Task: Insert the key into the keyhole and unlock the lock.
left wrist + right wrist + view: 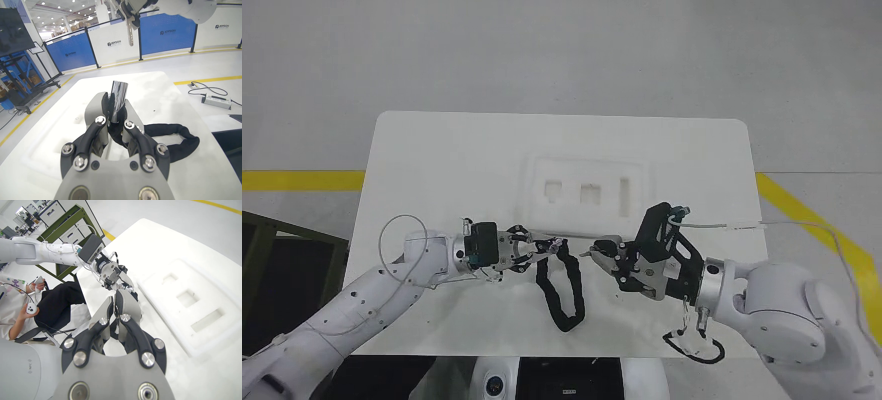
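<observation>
A: Where is the lock (118, 94)?
B: Its shiny cylinder is in the air above the desk (442, 160), pinched between the fingers of the left gripper (115, 99). The black cable (181, 136) goes out from it in a loop, and the far part of the loop lies on the desk, near the robot's side.
A: Can you see the keyhole?
B: No. The end of the cylinder points away from the left wrist camera, and in the top view it is too small to tell.
A: And the key (130, 34)?
B: The right gripper (115, 296) is pressed together on its head. In the right wrist view the fingers hide the blade, and only a bit of metal shows between the pads. In the left wrist view the blade shows whole. Its tip points toward the cylinder but is apart from it.
A: What else is on the desk?
B: A white foam tray (587, 165) with three recesses, behind both grippers.
</observation>
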